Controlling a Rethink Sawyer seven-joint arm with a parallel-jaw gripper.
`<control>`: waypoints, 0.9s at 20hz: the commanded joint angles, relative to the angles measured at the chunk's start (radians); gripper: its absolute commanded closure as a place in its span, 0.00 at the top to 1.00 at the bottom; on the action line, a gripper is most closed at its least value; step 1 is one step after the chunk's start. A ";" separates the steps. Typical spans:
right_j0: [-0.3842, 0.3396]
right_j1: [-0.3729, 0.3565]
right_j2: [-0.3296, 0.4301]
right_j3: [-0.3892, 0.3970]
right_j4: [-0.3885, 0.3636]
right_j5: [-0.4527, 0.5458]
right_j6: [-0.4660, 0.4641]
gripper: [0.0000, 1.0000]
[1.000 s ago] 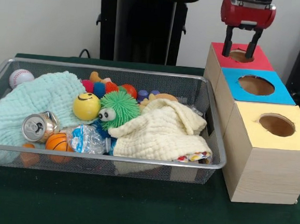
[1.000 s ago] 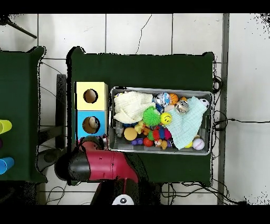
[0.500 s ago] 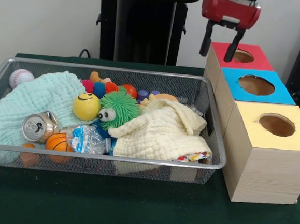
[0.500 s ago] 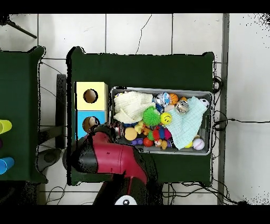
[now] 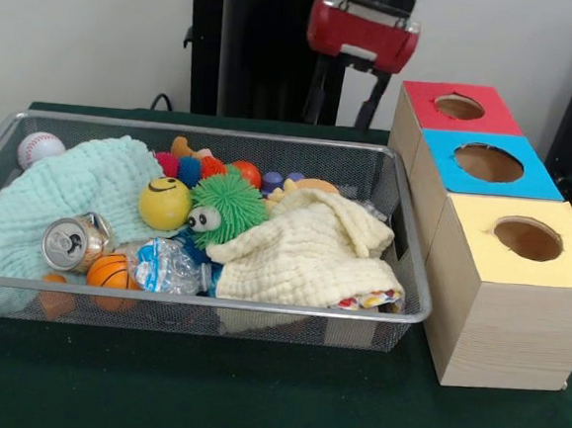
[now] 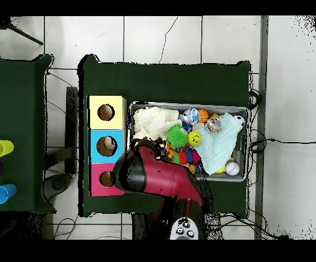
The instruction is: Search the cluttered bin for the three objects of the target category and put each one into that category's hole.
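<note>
Sorting task, partly under way as judged from the present scene. The wire bin on the green tabletop remains crowded: a yellow smiley ball, a green spiky toy, a small basketball, a baseball, a crushed can, a crumpled plastic bottle, a mint cloth and a cream cloth, with further small toys at the bin's far side. Beside the bin stand three boxes, their tops red, blue and yellow, each with a round hole. In the overhead view something pale lies inside the blue box's hole, which suggests at least one deposit made; the target category cannot be told, so what remains is uncertain. The hand hangs above the bin's far right corner, near the red box, its two dark fingers pointing down, parted and empty.
</note>
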 commanded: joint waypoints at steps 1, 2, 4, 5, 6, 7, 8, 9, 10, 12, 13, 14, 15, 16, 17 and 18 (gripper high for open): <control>-0.086 0.078 0.119 -0.042 -0.079 -0.067 0.066 1.00; -0.099 0.086 0.127 -0.046 -0.087 -0.080 0.064 1.00; -0.118 0.102 0.139 -0.058 -0.106 -0.098 0.060 1.00; -0.125 0.107 0.145 -0.061 -0.113 -0.104 0.060 1.00; -0.137 0.114 0.153 -0.063 -0.122 -0.114 0.059 1.00; -0.141 0.118 0.154 -0.067 -0.129 -0.116 0.061 1.00; -0.150 0.126 0.160 -0.073 -0.138 -0.124 0.060 1.00; -0.157 0.131 0.167 -0.076 -0.144 -0.129 0.062 1.00; -0.167 0.142 0.174 -0.083 -0.153 -0.143 0.065 1.00; -0.178 0.157 0.180 -0.092 -0.167 -0.171 0.075 1.00; -0.181 0.165 0.180 -0.099 -0.173 -0.183 0.078 1.00; -0.187 0.174 0.184 -0.105 -0.182 -0.210 0.084 1.00; -0.192 0.179 0.188 -0.108 -0.188 -0.222 0.087 1.00; -0.202 0.189 0.197 -0.112 -0.196 -0.247 0.096 1.00; -0.207 0.194 0.200 -0.115 -0.201 -0.269 0.103 1.00; -0.212 0.200 0.203 -0.118 -0.207 -0.291 0.111 1.00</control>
